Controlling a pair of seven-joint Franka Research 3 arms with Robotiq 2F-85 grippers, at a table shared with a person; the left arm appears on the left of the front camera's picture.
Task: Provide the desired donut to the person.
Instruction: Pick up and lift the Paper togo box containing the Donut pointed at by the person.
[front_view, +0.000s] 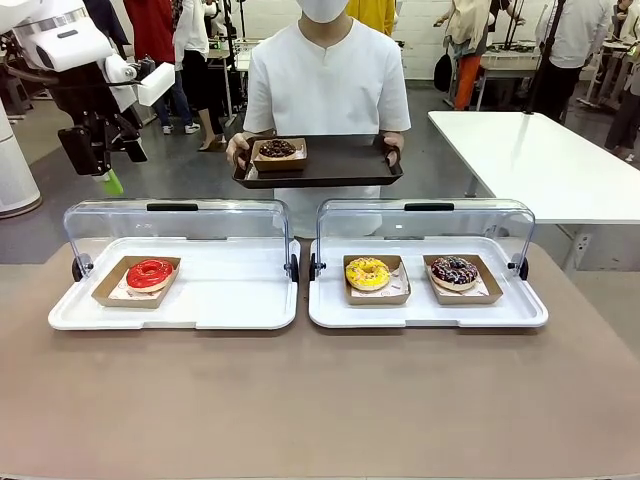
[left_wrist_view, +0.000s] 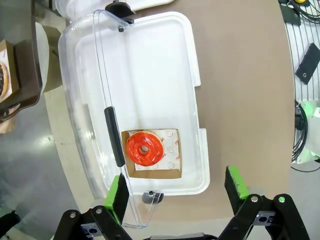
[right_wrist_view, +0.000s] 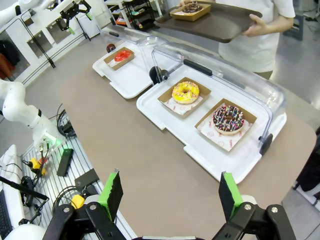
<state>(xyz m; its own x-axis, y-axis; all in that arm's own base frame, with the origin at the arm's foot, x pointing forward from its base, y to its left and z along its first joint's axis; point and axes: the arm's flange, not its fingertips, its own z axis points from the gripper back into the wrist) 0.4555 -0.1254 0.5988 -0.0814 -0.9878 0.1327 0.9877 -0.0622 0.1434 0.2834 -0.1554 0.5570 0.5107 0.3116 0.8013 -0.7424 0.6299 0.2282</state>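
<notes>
Two arms wait with nothing in their grasp. Nearest, the right gripper (right_wrist_view: 170, 192) hangs over the near side of the brown table (front_view: 320, 400), its green-padded fingers spread wide.

Farther across the table, two white trays lie side by side, each with its clear lid tipped up along the far edge. The left-hand tray (front_view: 230, 300) carries a red donut (front_view: 150, 273) in a cardboard boat near its left end. The right-hand tray (front_view: 420, 312) holds a yellow donut (front_view: 367, 273) and, just to its right, a sprinkled chocolate donut (front_view: 454, 271), each in its own boat.

The left gripper (left_wrist_view: 176, 185) hovers high above the left end of the left-hand tray, jaws released and empty.

At the far side, the person (front_view: 325, 90) in a white shirt holds a dark serving tray (front_view: 340, 160) level in both hands. A dark glazed donut (front_view: 277, 149) sits boxed toward the serving tray's left end.
</notes>
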